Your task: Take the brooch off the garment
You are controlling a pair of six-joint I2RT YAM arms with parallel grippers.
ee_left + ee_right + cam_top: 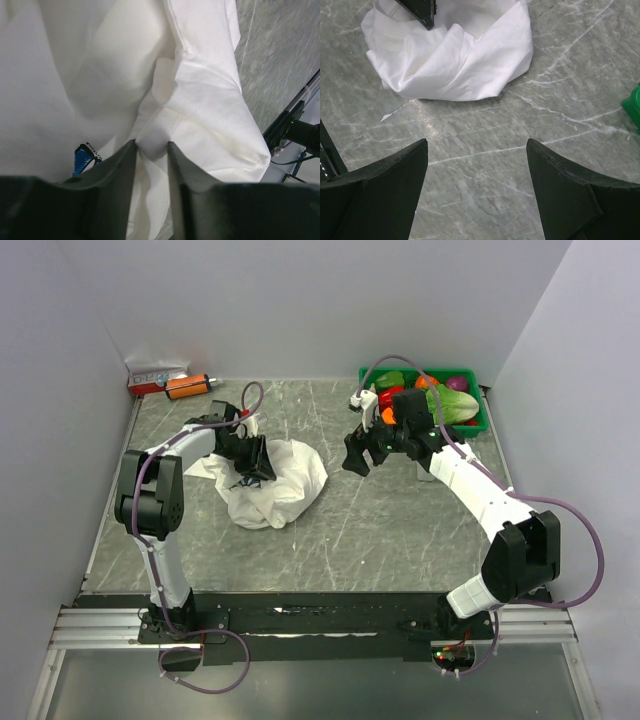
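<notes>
Garment (282, 490): left end effector (151, 146) closing on a fold; right end effector (477, 146) open, idle. Brooch partly seen; lift gently to expose it.

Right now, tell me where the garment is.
In the top view the garment lies crumpled left of centre on the table, the left gripper closing on a fold of it.

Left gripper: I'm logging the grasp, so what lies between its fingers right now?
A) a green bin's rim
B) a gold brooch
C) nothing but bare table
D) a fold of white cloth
D: the left wrist view shows the left gripper closing on a fold of the white garment between its fingers.
</notes>
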